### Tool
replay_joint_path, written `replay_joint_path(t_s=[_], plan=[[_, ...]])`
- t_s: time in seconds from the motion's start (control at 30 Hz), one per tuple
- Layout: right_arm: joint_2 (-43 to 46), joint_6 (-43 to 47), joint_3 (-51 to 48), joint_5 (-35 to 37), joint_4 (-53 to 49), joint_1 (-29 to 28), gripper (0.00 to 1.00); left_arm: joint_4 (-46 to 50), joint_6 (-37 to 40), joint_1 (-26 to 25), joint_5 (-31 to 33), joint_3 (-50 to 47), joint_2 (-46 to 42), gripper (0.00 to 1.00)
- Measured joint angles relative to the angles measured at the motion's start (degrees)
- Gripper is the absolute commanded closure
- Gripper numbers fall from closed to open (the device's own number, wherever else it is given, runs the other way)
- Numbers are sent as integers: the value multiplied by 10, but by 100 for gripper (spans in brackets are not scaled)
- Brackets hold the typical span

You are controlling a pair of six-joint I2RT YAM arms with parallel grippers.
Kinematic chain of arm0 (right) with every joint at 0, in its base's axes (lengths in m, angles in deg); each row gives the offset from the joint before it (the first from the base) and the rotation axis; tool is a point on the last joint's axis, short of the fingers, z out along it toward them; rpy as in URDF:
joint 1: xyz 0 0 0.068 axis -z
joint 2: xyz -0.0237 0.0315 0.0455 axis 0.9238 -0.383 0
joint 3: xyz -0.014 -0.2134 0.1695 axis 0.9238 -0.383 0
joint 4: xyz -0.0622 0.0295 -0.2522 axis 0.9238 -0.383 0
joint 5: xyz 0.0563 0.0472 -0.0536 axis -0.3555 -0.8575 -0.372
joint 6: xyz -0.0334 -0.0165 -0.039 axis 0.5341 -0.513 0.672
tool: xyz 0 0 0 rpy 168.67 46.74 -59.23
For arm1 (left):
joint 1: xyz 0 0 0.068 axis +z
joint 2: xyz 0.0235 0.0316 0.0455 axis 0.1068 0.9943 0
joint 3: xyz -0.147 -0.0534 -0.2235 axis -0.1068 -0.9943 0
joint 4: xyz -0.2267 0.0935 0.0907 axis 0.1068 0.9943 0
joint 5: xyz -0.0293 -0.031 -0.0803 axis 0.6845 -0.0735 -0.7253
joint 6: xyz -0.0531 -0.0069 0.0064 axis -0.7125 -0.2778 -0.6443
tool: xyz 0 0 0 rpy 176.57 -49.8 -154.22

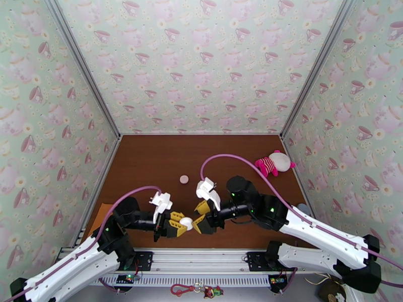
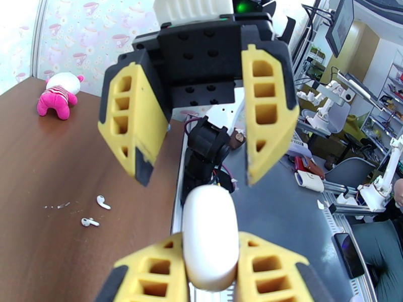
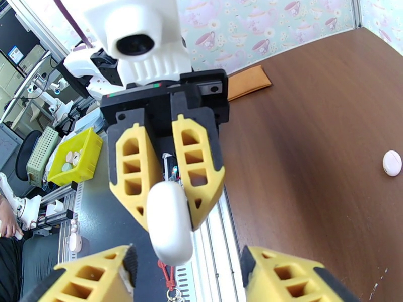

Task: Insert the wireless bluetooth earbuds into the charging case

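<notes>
Your left hand (image 1: 182, 225) is clamped tight on the white charging case (image 2: 209, 237), raised over the bench (image 2: 60, 162) edge, probably so the right hand (image 2: 197, 178), jaws spread and holding nothing, can work its lid. Two earbuds (image 2: 103, 202) lie on the bench, well apart from it.

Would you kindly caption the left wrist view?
Left gripper grips a white case facing the open right gripper; two earbuds lie on the table.
</notes>
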Motion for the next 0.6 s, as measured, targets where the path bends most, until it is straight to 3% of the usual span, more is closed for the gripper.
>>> replay_joint_path(t_s=[0.6], plan=[[-23, 0, -8, 37, 8, -11, 39, -18, 18, 2, -4, -3, 20, 100]])
